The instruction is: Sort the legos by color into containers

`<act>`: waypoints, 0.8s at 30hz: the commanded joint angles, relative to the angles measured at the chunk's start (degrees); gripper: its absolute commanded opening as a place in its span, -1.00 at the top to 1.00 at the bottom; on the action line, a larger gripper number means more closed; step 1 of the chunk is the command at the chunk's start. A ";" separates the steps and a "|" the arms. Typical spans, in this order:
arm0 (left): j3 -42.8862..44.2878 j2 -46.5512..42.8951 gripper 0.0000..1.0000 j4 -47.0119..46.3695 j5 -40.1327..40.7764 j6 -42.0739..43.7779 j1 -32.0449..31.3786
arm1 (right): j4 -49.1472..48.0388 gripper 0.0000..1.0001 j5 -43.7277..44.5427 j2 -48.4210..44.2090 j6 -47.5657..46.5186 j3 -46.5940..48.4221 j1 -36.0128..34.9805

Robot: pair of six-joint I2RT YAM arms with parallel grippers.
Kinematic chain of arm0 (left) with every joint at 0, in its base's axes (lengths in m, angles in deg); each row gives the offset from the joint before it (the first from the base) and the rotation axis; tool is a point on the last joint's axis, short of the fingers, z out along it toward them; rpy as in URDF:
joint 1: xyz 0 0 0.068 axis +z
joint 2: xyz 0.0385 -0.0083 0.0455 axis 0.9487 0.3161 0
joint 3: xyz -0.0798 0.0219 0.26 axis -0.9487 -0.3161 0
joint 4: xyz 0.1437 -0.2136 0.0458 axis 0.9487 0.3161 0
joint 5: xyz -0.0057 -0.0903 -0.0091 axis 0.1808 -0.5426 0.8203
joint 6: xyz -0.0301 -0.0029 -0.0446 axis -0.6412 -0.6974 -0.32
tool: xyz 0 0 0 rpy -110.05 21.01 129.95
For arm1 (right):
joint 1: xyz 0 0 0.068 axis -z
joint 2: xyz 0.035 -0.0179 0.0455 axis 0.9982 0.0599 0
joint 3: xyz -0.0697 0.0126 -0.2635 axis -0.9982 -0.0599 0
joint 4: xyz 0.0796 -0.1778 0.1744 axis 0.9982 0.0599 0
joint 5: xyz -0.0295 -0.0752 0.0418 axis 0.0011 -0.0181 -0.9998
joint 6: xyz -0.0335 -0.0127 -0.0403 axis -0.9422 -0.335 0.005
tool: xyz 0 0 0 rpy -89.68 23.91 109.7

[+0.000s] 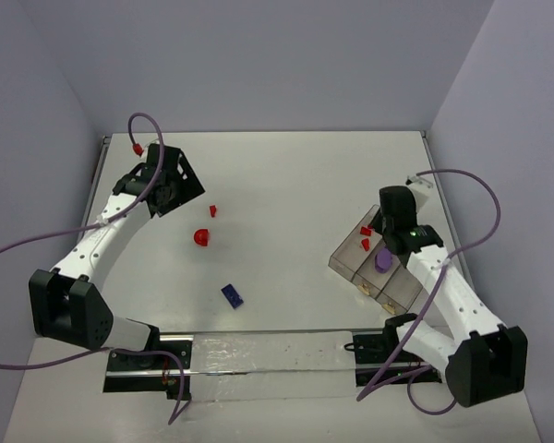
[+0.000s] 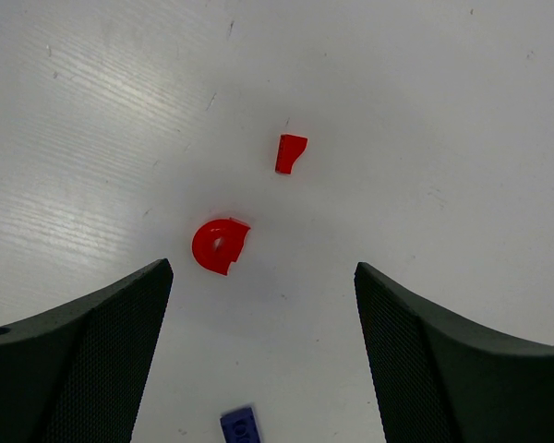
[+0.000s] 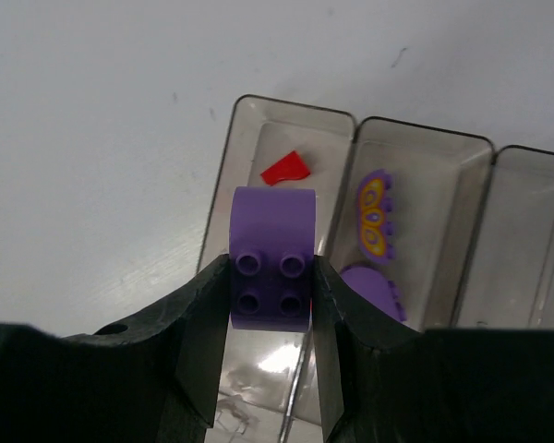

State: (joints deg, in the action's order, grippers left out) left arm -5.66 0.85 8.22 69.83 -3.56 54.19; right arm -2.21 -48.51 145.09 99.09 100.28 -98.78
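Observation:
My right gripper (image 3: 270, 277) is shut on a light purple brick (image 3: 271, 249), studs toward the camera, held over the tinted three-compartment tray (image 3: 295, 103) near the divider between its end and middle compartments. The end compartment holds a red piece (image 3: 286, 168); the middle one holds purple pieces (image 3: 377, 217). In the top view the gripper (image 1: 384, 221) and brick (image 1: 382, 261) are above the tray (image 1: 344, 245). My left gripper (image 2: 263, 272) is open and empty above the table, near a red half-disc (image 2: 220, 245), a tiny red piece (image 2: 291, 153) and a dark blue brick (image 2: 240, 426).
In the top view the half-disc (image 1: 201, 237), the tiny red piece (image 1: 212, 210) and the blue brick (image 1: 232, 295) lie left of centre. The tray's third compartment (image 3: 535, 240) shows nothing inside. Walls enclose the table on three sides.

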 commanded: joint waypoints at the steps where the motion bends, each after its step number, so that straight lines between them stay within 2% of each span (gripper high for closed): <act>1: 0.98 1.19 -0.74 -2.50 -1.81 -0.26 0.34 | 1.81 0.60 -1.79 -5.23 -0.24 -3.02 3.97; 7: 0.73 1.74 -0.74 -2.98 -2.42 -0.62 0.42 | 3.34 0.59 -4.71 -7.88 1.78 -6.34 4.91; 10: 1.15 2.16 -0.74 -2.80 -2.17 -0.62 0.34 | 3.92 0.52 -5.39 -9.13 3.03 -8.08 4.91; 15: 1.35 2.70 -0.78 -3.23 -2.08 -0.07 0.42 | 5.05 0.29 -5.16 -10.43 3.63 -9.12 4.91; 24: 1.72 4.39 -0.77 -3.03 -2.78 0.17 0.39 | 7.47 0.28 -4.46 -11.85 4.93 -9.01 4.76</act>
State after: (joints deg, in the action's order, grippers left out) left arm -5.66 4.58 7.52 68.09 -3.76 54.39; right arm 3.61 -53.93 135.01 102.54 91.19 -94.05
